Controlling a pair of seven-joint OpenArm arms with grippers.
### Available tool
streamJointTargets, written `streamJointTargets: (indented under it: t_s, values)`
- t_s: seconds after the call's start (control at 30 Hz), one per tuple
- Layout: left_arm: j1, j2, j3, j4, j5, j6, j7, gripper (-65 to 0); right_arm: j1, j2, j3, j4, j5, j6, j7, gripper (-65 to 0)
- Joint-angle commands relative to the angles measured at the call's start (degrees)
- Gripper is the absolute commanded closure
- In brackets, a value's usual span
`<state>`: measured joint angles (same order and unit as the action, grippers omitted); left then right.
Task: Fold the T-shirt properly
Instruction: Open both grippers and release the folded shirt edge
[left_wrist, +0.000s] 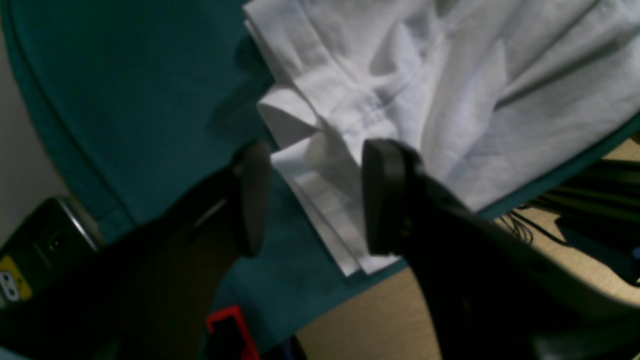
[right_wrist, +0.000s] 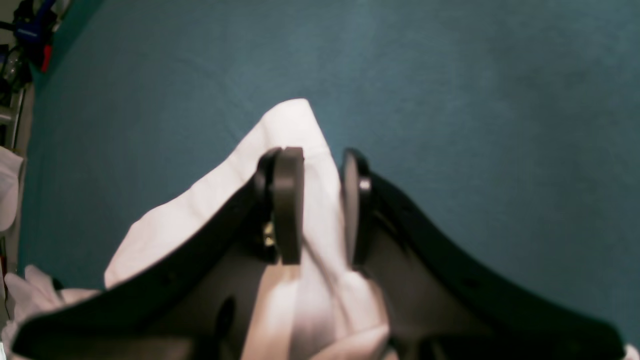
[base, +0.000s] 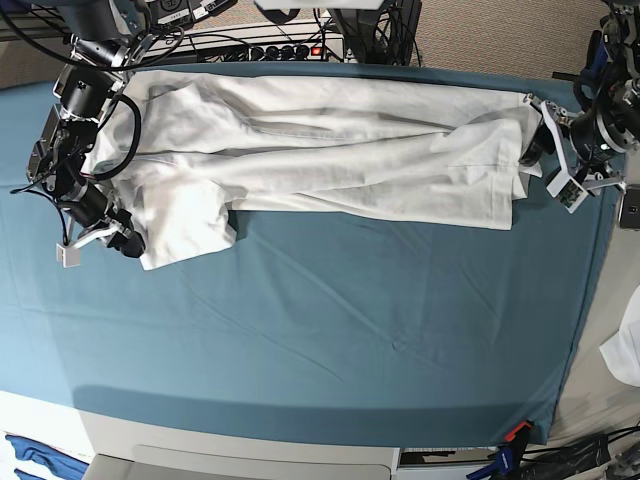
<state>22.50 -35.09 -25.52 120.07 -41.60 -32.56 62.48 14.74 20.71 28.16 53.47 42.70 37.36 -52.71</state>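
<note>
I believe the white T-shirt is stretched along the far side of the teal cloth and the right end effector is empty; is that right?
Yes. The T-shirt does lie along the far side of the teal cloth, and the right end effector is empty: the right wrist view shows white fabric between its part-open fingers, not yet pinched.

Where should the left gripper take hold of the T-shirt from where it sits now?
Grip the stacked hem corner of the T-shirt lying between the left gripper's open fingers, near the edge of the teal tablecloth. Come in from the table edge, probably low and flat: the layers there overlap and end in a loose corner, so one pinch should catch all of them.
</note>
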Motion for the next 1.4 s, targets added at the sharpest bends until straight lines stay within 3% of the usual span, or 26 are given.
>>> streamJointTargets:
  t_s: [0.0,0.13,0.27,0.3,0.63,1.0,1.17,1.37]
  values:
    - [-0.3,-0.9,-0.5,0.8,-0.6,0.2,-1.0,-30.5,0.8,0.0,-0.6,0.5,0.0,0.2,-1.4,-14.7]
    - [-0.3,-0.9,-0.5,0.8,-0.6,0.2,-1.0,-30.5,0.8,-0.2,-1.1,0.5,-0.1,0.3,-1.4,-13.5]
    - [-0.3,-0.9,-0.5,0.8,-0.6,0.2,-1.0,-30.5,0.8,0.1,-1.1,0.5,-1.1,0.3,-1.5,-0.6]
    - [-0.3,-0.9,-0.5,0.8,-0.6,0.2,-1.0,-30.5,0.8,0.1,-1.1,0.5,-1.2,0.3,-1.5,0.0]
    - [-0.3,-0.9,-0.5,0.8,-0.6,1.5,-1.0,-30.5,0.8,0.4,-1.1,0.7,-1.5,0.3,-1.5,0.0]
    - [-0.3,-0.6,-0.5,0.8,-1.0,1.5,-1.1,-30.5,0.8,1.2,-1.1,14.3,-9.6,0.1,-6.8,0.0]
    - [-0.3,-0.6,-0.5,0.8,-1.5,1.5,-1.0,-30.5,0.4,1.0,-1.1,19.6,-9.0,0.1,-9.9,0.0]
    - [-0.3,-0.6,-0.5,0.8,-1.6,1.5,-1.1,-30.5,-4.2,1.0,-1.1,26.4,-2.1,0.2,-13.2,0.0]
